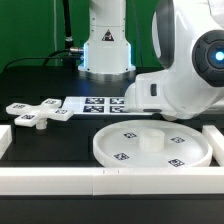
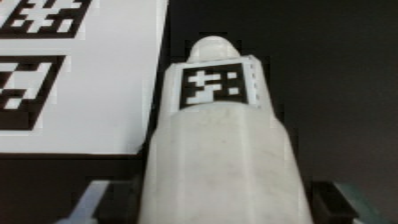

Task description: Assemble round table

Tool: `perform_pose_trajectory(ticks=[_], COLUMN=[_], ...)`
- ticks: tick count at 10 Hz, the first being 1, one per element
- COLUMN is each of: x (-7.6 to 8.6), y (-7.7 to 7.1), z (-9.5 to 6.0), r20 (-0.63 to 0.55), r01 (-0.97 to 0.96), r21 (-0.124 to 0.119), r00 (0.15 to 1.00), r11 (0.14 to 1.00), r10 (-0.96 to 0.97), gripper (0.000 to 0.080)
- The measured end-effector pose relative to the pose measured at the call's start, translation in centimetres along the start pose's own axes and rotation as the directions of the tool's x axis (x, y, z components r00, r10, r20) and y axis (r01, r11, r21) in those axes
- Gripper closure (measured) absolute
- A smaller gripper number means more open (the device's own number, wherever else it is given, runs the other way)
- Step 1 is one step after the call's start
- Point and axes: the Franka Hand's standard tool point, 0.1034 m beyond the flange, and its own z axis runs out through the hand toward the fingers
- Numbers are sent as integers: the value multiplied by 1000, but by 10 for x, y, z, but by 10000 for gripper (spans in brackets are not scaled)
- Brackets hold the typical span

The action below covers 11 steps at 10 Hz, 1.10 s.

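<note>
White plastic leg (image 2: 214,130) sits clamped in your gripper (image 2: 214,203), its long axis running straight out ahead, just beside the marker board (image 2: 80,95)

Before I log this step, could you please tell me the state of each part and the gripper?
gripper: shut on the leg
leg: held in the gripper, tag showing in the wrist view
round disc: lying flat, no leg fitted
cross-shaped piece: lying flat, loose, apart from the disc
</note>
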Motion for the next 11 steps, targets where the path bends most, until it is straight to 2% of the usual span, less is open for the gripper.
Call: perform_pose_trajectory(ticks=[1,2,3,5,6,8,10,11], x=[-6,-19,-32,-45,-47,-40,-28,-35], y=[1,6,11,19,20,18,17,22], z=[-6,-19,-37,-71,-78,-76,-90,-95], r20=[4,18,25,10,-12,-50,-257,-291], r01=[12,41,67,116,129,129,125,160], r21=[-1,-1,3,11,11,10,5,-5], r00=[1000,999,997,993,992,991,959,944], r11=[1000,999,998,993,992,992,992,987], r10=[-12,-41,-67,-117,-129,-128,-120,-155], gripper=[395,395,395,393,393,393,393,393])
